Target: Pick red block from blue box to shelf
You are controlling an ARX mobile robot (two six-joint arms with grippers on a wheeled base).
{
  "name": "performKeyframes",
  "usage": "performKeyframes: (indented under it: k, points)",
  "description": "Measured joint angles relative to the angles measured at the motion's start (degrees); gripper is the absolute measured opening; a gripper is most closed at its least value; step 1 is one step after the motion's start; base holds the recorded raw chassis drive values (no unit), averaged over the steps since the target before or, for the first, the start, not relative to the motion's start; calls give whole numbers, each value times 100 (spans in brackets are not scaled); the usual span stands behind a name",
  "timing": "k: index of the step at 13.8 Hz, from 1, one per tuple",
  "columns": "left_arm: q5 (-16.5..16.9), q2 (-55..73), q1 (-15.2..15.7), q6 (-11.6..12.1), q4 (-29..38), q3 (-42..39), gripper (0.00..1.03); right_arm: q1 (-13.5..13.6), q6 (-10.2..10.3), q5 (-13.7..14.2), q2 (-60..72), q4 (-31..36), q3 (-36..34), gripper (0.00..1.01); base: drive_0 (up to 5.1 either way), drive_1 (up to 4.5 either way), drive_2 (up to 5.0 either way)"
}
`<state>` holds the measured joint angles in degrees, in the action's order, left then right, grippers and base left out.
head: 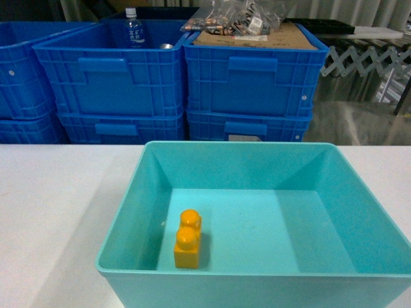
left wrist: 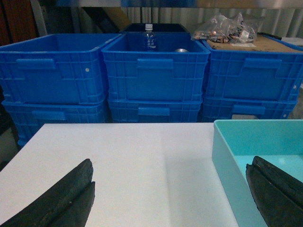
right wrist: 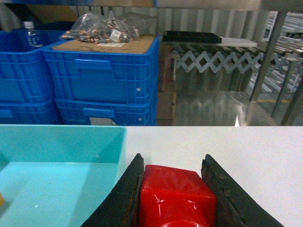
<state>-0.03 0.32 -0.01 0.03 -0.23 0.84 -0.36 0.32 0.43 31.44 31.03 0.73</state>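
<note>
Red block (right wrist: 175, 196), glossy, clamped in right gripper (right wrist: 174, 198); stud apparently downward.

Left pincer (left wrist: 170, 198) gapes over the white table (left wrist: 142, 161) beside the blue box (left wrist: 227, 151).

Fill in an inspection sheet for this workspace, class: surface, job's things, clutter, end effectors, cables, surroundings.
Surface: white table, bare where visible.
Job's things: red block clamped between the right end effector's fingers, over the table beside the blue box; shelf only partly seen, steel post at right.
Clutter: yellow-orange two-stud brick on the box floor.
End effectors: left end effector open, holding nothing, above the table; right one shut on the block.
Cables: nothing seen.
Surroundings: stacked dark blue crates behind the table, holding a water bottle and bagged parts on cardboard; folding lattice.
</note>
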Motion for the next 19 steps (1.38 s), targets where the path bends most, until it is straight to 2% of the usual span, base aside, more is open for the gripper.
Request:
performKeyframes:
  k: [8,13,14,19]
  points:
    - [0,0,0,0,0,2,98,35,0,-26,-1530,-1488,0,29,0,0,0]
    - [0,0,0,0,0,0,98,35,0,-26,-2168,-2124,0,29,0,0,0]
    - [-4,0,0,0,0,0,98,35,0,-42,-3025,-3154,2,29,0,0,0]
    - [0,0,0,0,2,0,98,35,0,-44,-3119,-3132,2,29,0,0,0]
